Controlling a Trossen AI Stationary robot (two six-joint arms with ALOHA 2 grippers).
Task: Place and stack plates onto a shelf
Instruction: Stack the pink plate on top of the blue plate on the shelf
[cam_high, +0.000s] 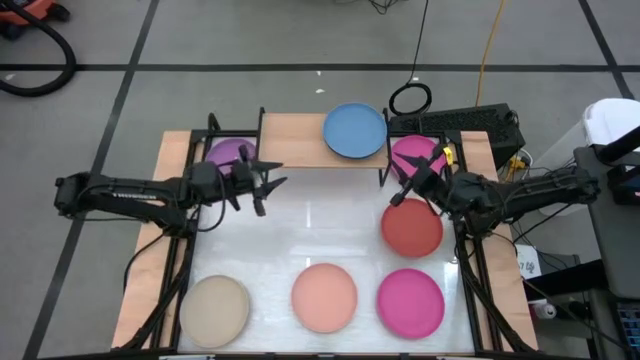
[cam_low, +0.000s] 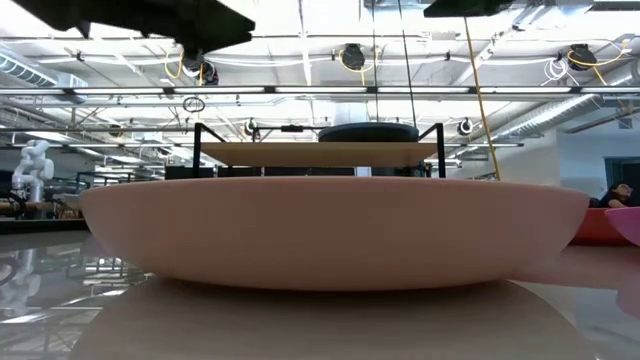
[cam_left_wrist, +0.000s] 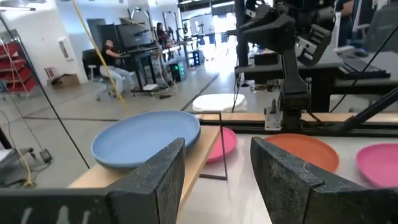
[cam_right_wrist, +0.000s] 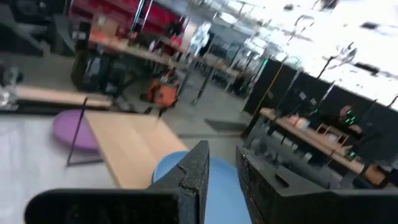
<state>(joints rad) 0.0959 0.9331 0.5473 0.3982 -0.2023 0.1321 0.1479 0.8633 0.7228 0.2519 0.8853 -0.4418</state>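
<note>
One plate up on the shelf, both grippers empty

You've got the blue plate (cam_high: 355, 131) on the shelf (cam_high: 300, 140), at its right end. The left gripper (cam_high: 262, 183) hovers near the shelf's left end, fingers part open, holding nothing; the purple plate (cam_high: 230, 153) lies under that end. The right gripper (cam_high: 412, 181) sits over the far magenta plate (cam_high: 415, 152) with only a narrow gap, empty too. Red plate (cam_high: 411, 227) is just nearer, then beige (cam_high: 214, 309), salmon (cam_high: 324, 296) and magenta (cam_high: 411, 303) along the near edge.
</note>
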